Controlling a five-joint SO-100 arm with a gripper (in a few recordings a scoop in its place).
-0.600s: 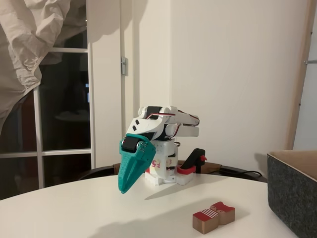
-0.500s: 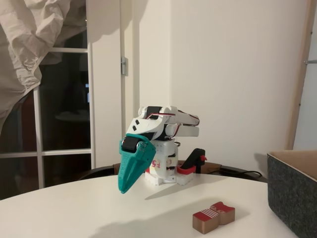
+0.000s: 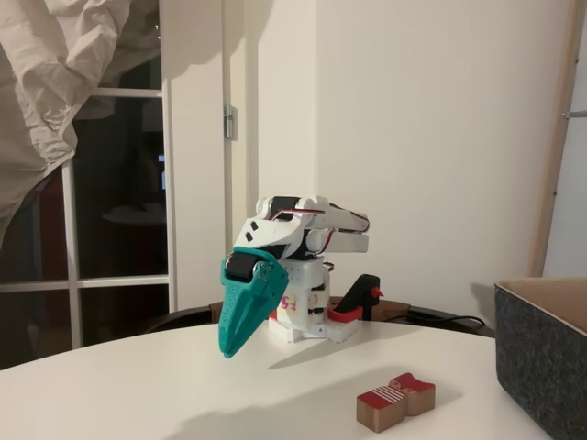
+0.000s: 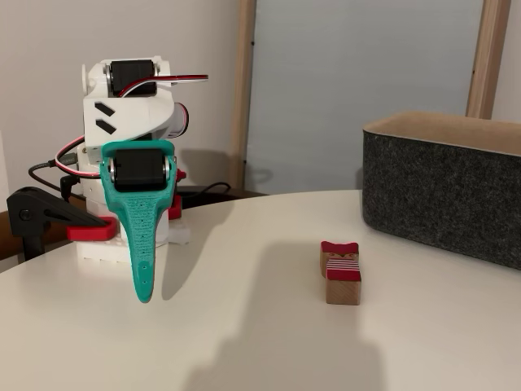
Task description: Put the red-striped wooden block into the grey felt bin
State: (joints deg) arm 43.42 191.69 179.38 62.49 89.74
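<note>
The red-striped wooden block (image 3: 395, 400) (image 4: 341, 271) lies flat on the white table, light-brown with a red top and thin white stripes. The grey felt bin (image 3: 548, 359) (image 4: 444, 189) stands at the right in both fixed views, a short way from the block. My teal gripper (image 3: 227, 352) (image 4: 143, 297) hangs folded in front of the white arm base, pointing down with its tip just above the table. Its fingers are pressed together with nothing between them. It sits well to the left of the block.
A black and red clamp (image 3: 359, 301) (image 4: 49, 220) holds the arm base to the table edge. Cables run behind the base. A window and a hanging pale cloth (image 3: 55, 82) lie at the back left. Bare table (image 4: 244, 342) spreads between gripper and block.
</note>
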